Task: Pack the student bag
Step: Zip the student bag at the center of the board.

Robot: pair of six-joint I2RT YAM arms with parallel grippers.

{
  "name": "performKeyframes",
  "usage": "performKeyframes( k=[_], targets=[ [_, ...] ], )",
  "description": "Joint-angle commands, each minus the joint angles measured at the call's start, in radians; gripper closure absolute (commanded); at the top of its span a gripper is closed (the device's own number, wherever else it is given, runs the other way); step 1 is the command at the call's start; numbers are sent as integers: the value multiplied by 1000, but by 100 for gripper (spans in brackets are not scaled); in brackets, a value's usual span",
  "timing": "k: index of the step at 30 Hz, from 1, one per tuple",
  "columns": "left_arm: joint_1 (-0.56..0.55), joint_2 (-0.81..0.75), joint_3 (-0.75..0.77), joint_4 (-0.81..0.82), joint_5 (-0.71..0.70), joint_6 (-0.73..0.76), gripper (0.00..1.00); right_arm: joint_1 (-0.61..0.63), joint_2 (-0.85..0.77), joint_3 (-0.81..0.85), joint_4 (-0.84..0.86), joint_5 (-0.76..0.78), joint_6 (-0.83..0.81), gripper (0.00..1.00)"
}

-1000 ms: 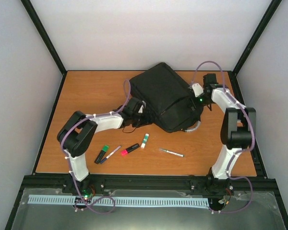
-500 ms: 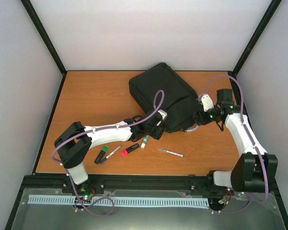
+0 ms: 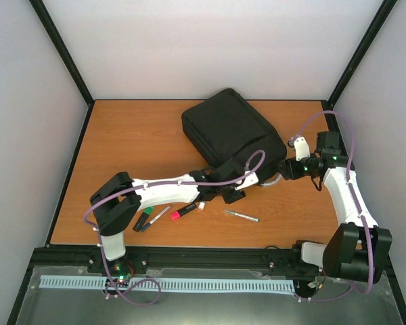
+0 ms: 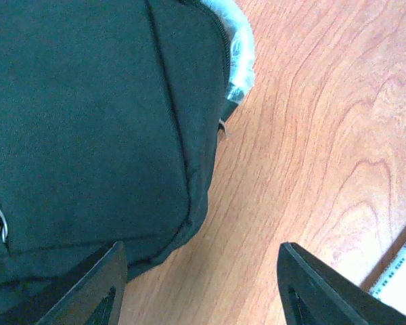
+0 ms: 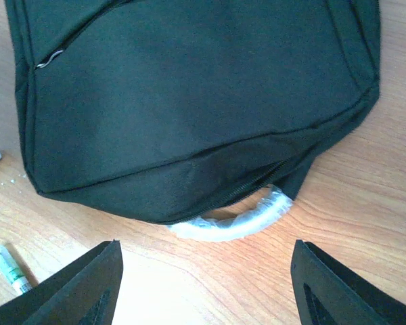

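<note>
The student bag, a black fabric backpack, lies flat at the back middle of the table, its pale loop handle at the near right end. My left gripper is open and empty at the bag's near corner; in the left wrist view the bag fills the upper left and the handle shows at the top. My right gripper is open and empty just right of the handle; the right wrist view faces the bag and the handle.
Near the front lie a green marker, a thin pen, a red marker, a white glue stick partly under my left arm, and a silver pen. The stick also shows in the right wrist view.
My left arm has swept right along the bag's near edge to its near corner. My right gripper has drawn back right off the bag. The bag has settled flat.
</note>
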Motion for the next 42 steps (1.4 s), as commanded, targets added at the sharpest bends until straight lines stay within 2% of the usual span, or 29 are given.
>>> performKeyframes(
  k=[1,6,12,17,21,25,34,40,42],
  targets=[
    [-18,52,79,-20,4,126,36,-49,1,-7,17,-35,15,30],
    [-33,122,128,-20,-80,176,36,-80,-16,-19,17,-47,7,30],
    [-40,181,167,29,-198,203,44,-87,-7,-21,10,-64,2,30],
    [-40,229,186,74,-291,218,57,-90,-5,-25,8,-65,-3,30],
    [-40,229,202,103,-262,206,84,-93,-1,-28,10,-61,-6,32],
    [-39,239,249,106,-227,174,99,-98,-3,-25,5,-70,-29,34],
    [-11,226,318,130,-46,50,99,-104,-108,-35,-57,-70,-219,44],
    [23,226,363,146,69,-37,99,-103,-82,-70,-77,-119,-323,61],
    [34,224,372,151,100,-65,99,-103,-64,-83,-74,-141,-350,64]
  ],
)
